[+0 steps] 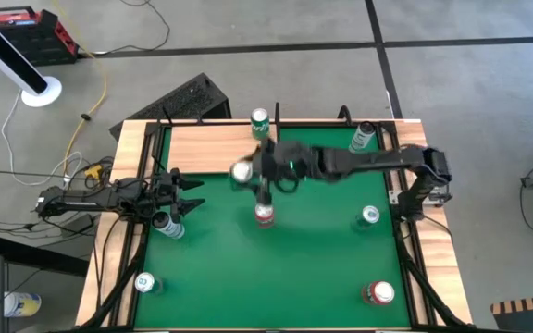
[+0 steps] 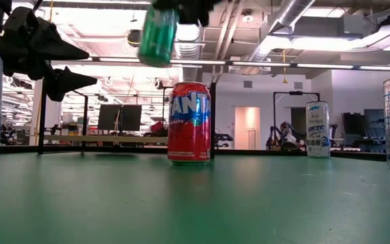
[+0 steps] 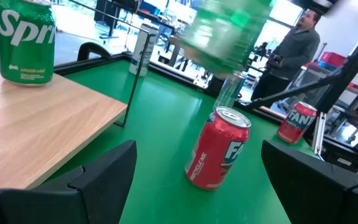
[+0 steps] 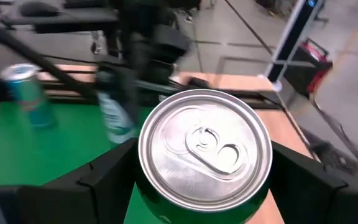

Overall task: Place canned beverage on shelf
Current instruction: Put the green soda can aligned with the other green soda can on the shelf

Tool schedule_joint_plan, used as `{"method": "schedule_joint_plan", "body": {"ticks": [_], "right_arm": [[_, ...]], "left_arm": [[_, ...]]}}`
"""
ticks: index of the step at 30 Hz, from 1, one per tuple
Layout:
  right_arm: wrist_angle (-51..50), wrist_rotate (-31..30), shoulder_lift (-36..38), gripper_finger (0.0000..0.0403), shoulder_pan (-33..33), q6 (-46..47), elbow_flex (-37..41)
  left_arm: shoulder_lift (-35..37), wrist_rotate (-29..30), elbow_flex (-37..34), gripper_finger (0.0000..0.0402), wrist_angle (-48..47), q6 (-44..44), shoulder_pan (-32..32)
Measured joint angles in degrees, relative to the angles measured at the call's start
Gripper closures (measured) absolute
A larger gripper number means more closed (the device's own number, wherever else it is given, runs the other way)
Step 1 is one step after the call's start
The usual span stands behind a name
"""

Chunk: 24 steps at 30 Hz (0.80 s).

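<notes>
the right gripper [image 4: 201,180] clamps a green can [image 1: 241,171] by its sides, axis upright, in the air just short of the shelf [image 1: 211,141] (one can stands there). the left gripper [image 1: 192,196] waits open at the table's left. nine cans in all.

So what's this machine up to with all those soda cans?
The right gripper is holding a green can in its jaws, lifted in the air above the green table near a red Fanta can. It is close to the wooden shelf at the table's far edge, where one Sprite can already stands. The left gripper waits open at the table's left side, holding nothing. Several other cans stand around the table.
</notes>
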<state>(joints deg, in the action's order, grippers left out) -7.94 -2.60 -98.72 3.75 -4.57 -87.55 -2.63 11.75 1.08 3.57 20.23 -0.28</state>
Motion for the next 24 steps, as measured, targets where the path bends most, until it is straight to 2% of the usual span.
{"method": "schedule_joint_plan", "body": {"ticks": [3, 6, 8, 20, 24], "right_arm": [[2.48, 2.35, -2.39, 0.0069, 4.74, 0.45, -0.32], [-0.53, 4.7, -3.93, 0.0069, 8.8, 1.44, 0.07], [1.01, 6.29, -5.86, 0.0069, 10.65, 1.71, -1.39], [-4.05, 6.48, -12.92, 0.0069, 16.53, 5.22, -4.23], [-7.34, 4.48, -13.35, 0.0069, 17.62, 7.9, -4.2]], "left_arm": [[0.0, -0.01, 0.0, 0.007, 0.02, -0.26, 0.01], [0.01, 0.04, 0.0, 0.007, 0.04, -0.57, 0.01], [0.02, 0.03, 0.0, 0.007, 0.05, -0.96, 0.0], [-0.75, 0.53, 0.0, 0.007, -0.04, -1.05, 0.01], [-0.73, 0.25, 0.0, 0.007, -0.07, -1.03, 0.0]]}}
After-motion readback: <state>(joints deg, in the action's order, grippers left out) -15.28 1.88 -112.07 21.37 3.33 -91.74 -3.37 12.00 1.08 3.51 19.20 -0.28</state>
